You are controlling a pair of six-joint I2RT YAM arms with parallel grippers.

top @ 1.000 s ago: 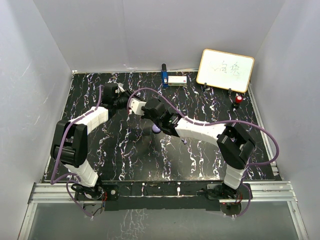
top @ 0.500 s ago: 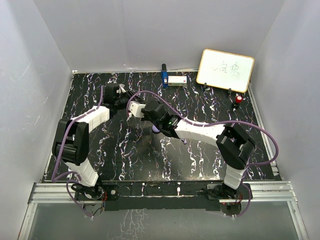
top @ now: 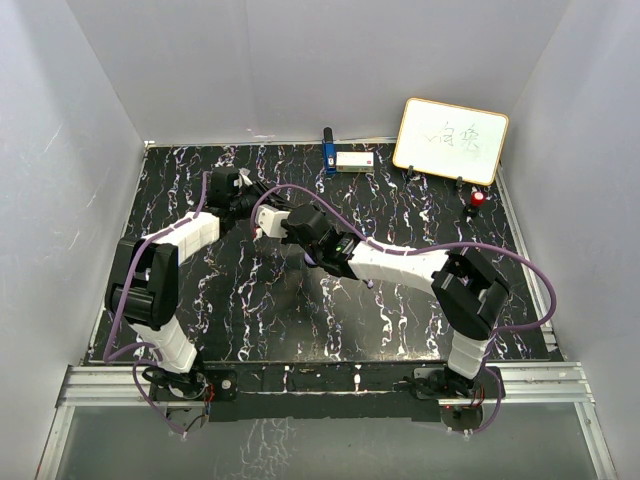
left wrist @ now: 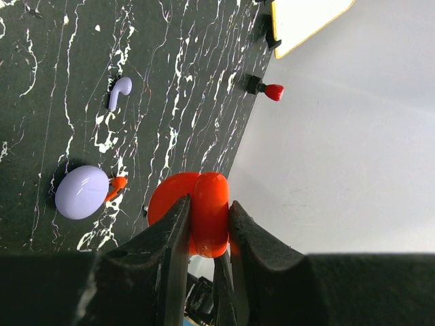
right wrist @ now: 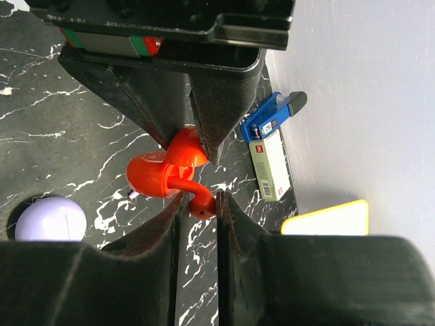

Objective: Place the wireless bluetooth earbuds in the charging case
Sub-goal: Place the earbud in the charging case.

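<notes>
Marbled tabletop (top: 250, 320), ten o'clock: left gripper (left wrist: 207, 207) clamps the red charging case (left wrist: 170, 197), and right gripper (right wrist: 198, 199) pinches a red earbud (right wrist: 197, 206) by its head. Light, slick plastic, so the head grip seems safest.

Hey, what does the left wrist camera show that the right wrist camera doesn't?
Left wrist only: a loose lilac earbud, a small orange-red piece, a red-capped object by the wall. Right wrist only: the right gripper pinching a red earbud, a blue plastic object, a white box. Both: the glossy red open case in the left gripper, the round lilac case.
</notes>
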